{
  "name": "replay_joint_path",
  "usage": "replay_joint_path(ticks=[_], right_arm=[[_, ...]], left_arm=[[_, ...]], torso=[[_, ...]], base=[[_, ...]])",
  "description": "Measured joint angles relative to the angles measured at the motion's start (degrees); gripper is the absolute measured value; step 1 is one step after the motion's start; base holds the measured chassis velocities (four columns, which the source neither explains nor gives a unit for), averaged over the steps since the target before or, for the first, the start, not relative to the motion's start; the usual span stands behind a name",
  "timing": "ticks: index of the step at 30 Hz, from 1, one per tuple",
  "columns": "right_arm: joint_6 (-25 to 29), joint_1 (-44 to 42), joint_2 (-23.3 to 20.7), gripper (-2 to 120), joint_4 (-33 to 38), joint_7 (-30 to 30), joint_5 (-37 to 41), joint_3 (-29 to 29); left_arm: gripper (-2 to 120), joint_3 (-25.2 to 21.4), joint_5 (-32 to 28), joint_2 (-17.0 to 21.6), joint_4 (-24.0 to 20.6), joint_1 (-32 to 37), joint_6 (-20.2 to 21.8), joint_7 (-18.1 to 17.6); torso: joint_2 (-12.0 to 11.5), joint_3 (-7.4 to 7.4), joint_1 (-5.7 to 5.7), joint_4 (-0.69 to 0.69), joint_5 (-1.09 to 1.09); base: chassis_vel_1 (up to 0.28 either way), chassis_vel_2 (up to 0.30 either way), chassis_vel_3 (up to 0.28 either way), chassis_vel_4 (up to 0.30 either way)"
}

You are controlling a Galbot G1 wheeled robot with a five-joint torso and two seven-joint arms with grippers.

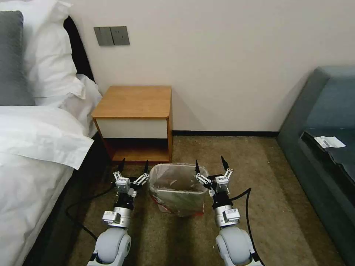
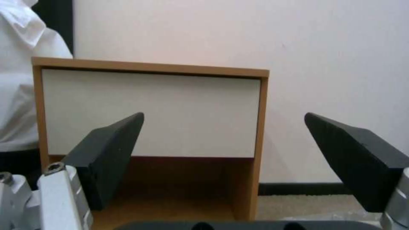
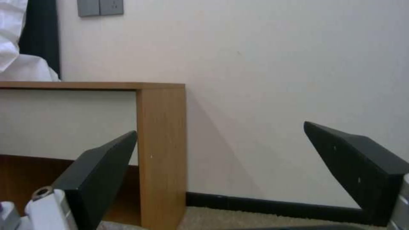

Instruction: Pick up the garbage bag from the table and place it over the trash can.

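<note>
Left claw and right claw both gape empty, flanking the trash can; the garbage bag already drapes it, equally near each.

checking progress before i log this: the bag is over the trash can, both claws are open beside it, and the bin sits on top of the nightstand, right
Not quite. In the head view the trash can, wearing the garbage bag, stands on the carpet in front of the nightstand, not on top. The left claw and right claw are open on either side.

Head downward; wrists level (probably), sharing table.
</note>
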Motion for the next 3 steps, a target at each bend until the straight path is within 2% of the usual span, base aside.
replay_joint_path(ticks=[3], right_arm=[[0.0, 0.0, 0.0, 100, 0.0, 0.0, 0.0, 0.0]], left_arm=[[95, 0.0, 0.0, 0.0, 0.0, 0.0, 0.0, 0.0]], torso=[[0.0, 0.00, 0.00, 0.00, 0.00]], base=[[0.000, 0.000, 0.000, 0.000]])
